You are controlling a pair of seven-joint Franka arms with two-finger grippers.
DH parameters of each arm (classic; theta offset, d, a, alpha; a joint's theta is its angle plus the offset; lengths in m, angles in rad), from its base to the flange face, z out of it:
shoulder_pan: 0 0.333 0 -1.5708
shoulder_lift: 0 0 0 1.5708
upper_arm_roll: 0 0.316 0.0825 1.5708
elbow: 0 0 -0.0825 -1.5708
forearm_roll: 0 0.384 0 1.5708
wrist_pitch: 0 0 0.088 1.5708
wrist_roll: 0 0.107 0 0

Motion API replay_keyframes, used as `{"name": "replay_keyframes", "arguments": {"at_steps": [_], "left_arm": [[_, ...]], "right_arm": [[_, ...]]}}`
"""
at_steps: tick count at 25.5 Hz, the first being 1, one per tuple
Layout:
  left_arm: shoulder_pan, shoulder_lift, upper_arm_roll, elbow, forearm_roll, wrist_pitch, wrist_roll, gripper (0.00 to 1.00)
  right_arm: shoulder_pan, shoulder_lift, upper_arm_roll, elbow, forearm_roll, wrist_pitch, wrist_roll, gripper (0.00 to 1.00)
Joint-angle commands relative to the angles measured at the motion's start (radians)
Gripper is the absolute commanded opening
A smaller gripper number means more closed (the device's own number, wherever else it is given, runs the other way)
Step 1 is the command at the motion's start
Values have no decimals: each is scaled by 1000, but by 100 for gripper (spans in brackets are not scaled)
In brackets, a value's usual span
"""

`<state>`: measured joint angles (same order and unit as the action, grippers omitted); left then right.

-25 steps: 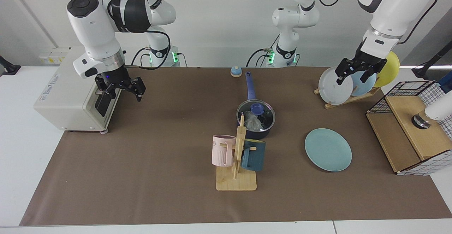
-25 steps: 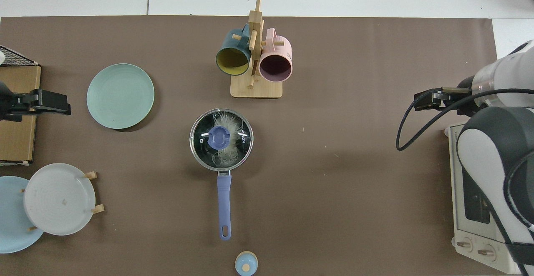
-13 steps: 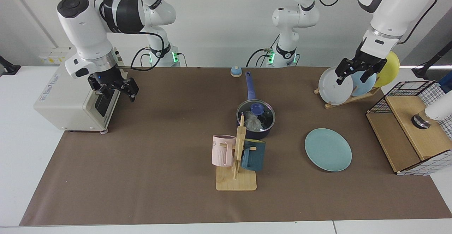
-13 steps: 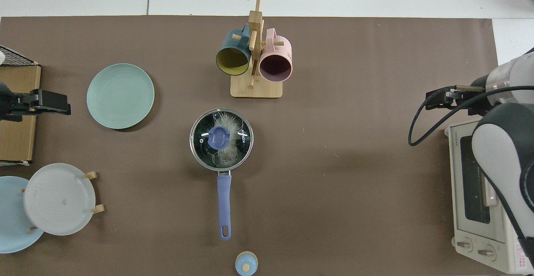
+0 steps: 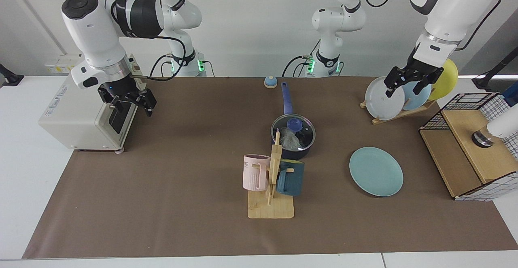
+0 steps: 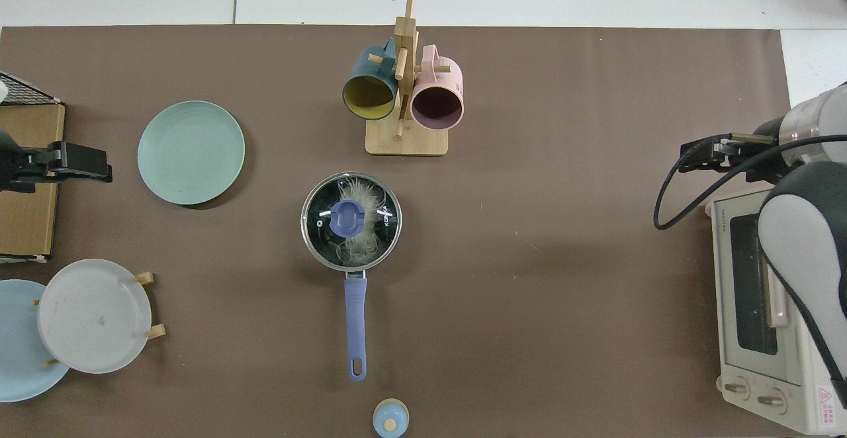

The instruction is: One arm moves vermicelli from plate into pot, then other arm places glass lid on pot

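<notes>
At the middle of the brown surface [image 5: 178,203], the pot [image 5: 293,138] sits with the glass lid [image 6: 351,221] seated flat on its rim, blue knob centred, and the vermicelli [image 6: 360,194] shows as white threads through the glass. The pot's long blue handle [image 6: 355,329] points toward the robots' side. The teal plate [image 5: 376,171] lies bare, well apart from the pot on the left arm's side.

Both parts of the task look done, so I judge that no further grasp is needed. The one relation that counts is how far each pincer lies from the pot, and both are well away from it. The right pincer [image 5: 129,102] hangs beside the toaster oven [image 5: 77,118] at the far end of the surface, fingers spread and holding nothing. The left pincer [image 5: 408,80] hangs in front of the rack of plates [image 5: 388,98], also spread and empty. By my reading the left arm is notably nearer the pot; each waits clear of it, and the pot stands between them beside the wooden mug stand [image 5: 272,187].
</notes>
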<state>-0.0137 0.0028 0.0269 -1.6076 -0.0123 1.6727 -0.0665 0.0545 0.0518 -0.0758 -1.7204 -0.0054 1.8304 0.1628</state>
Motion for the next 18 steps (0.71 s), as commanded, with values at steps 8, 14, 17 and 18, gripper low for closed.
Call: {"name": "replay_keyframes", "arguments": {"at_steps": [8, 14, 17, 18], "left_arm": [[-14, -10, 13, 2, -5, -19, 11, 100], [-14, -10, 13, 2, -5, -19, 11, 100], [-14, -10, 13, 2, -5, -19, 11, 100], [-14, -10, 13, 2, -5, -19, 11, 100]], "right_arm": [[-45, 8, 11, 25, 67, 13, -28, 100], [-41, 5, 11, 21, -8, 7, -34, 100], [-39, 5, 11, 21, -11, 9, -29, 100], [-38, 5, 11, 21, -11, 9, -29, 100]]}}
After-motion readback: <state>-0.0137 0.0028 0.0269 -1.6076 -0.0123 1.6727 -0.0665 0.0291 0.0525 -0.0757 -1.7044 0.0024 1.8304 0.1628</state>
